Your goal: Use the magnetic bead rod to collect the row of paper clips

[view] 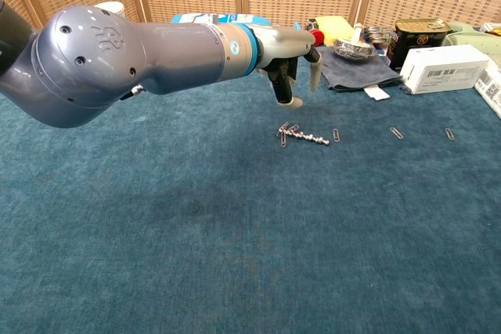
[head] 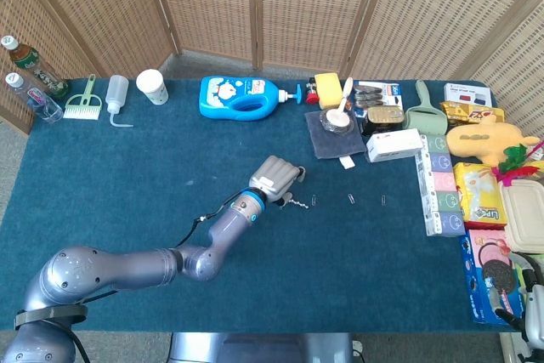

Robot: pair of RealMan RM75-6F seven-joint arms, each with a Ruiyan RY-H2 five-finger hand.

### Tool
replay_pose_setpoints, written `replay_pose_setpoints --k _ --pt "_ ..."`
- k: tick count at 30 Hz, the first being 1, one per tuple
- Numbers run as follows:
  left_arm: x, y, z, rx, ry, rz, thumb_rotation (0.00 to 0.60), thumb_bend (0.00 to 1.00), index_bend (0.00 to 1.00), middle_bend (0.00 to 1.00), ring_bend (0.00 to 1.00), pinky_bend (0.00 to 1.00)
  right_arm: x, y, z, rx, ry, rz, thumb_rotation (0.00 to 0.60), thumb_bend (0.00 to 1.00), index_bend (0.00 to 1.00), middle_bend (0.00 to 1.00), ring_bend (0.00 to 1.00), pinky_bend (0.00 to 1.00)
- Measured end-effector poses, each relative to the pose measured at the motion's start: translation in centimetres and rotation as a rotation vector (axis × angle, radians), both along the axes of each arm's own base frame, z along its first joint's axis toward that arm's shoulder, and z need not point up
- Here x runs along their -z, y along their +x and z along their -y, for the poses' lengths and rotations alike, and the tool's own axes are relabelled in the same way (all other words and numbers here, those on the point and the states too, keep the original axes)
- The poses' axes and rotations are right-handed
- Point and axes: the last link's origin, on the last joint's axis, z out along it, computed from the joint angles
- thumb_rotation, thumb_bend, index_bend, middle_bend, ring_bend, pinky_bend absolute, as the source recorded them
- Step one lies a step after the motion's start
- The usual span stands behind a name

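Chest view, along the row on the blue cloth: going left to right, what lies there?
Bead rod lying flat with clips stuck at its left end, then a paper clip at its right tip, then a second paper clip, then a third paper clip.
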Motion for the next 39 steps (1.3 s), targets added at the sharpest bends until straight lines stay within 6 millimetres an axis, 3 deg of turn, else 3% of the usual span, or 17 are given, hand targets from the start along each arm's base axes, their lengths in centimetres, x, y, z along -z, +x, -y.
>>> replay_pose_setpoints --k 6,12,15,29,39 --pt "-0.9 0.1 0.1 0.003 -0.003 0.026 0.595 0.31 0.23 0.66 0.70 1.00 -0.1 0.1 0.1 -0.005 -0.002 -0.004 0.600 0.39 0.21 0.20 0.10 0.43" --pt "-3.2 -0.8 0.7 0.006 -0.008 0.066 0.580 0.30 0.20 0.60 0.62 1.00 -0.4 0.5 0.6 -0.024 -0.001 -0.015 0.600 0.39 0.21 0.20 0.10 0.43" --pt "-4.8 -1.7 1.3 0.008 -0.008 0.091 0.570 0.30 0.19 0.55 0.56 0.94 -0.5 0.7 0.9 -0.035 0.003 -0.022 0.600 0.39 0.21 0.20 0.10 0.43" --pt "-14.2 -10.9 6.2 -0.075 0.102 0.271 0.566 0.30 0.24 0.48 0.47 0.83 -0.8 2.8 4.5 -0.137 0.055 -0.053 0.600 0.39 0.18 0.20 0.10 0.42" --pt "-20.3 -17.8 12.9 -0.104 0.266 0.322 0.575 0.30 0.26 0.45 0.43 0.77 -0.9 4.4 6.5 -0.211 0.095 -0.092 0.600 0.39 0.12 0.19 0.10 0.39"
